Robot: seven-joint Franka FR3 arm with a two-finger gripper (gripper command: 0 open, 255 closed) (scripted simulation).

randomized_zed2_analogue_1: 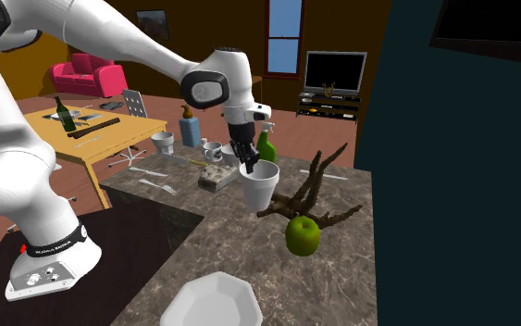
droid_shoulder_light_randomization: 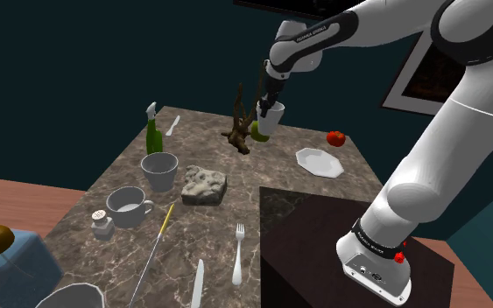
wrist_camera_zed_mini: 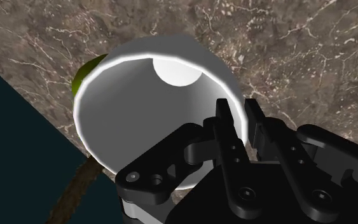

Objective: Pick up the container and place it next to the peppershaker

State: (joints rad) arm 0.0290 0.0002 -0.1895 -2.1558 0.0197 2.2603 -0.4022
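shoulder view: the marble bench (droid_shoulder_light_randomization: pixel 271 179) stretches away from my stand. the white cup (droid_shoulder_light_randomization: pixel 271 117) hangs over its far end, just beside a bare branch (droid_shoulder_light_randomization: pixel 239 122) and a green apple (droid_shoulder_light_randomization: pixel 259 136). my gripper (droid_shoulder_light_randomization: pixel 264 107) is closed on the cup's rim, and the wrist view shows one finger inside the wall and one outside. the cup looks clear of the bench, so i judge the pick done and the carry in hand. next comes a long sweep toward the shoulder view's lower left, then a gentle set-down. the small pepper shaker (droid_shoulder_light_randomization: pixel 102 226) stands there just beside a mug (droid_shoulder_light_randomization: pixel 129 207), well apart from the cup.
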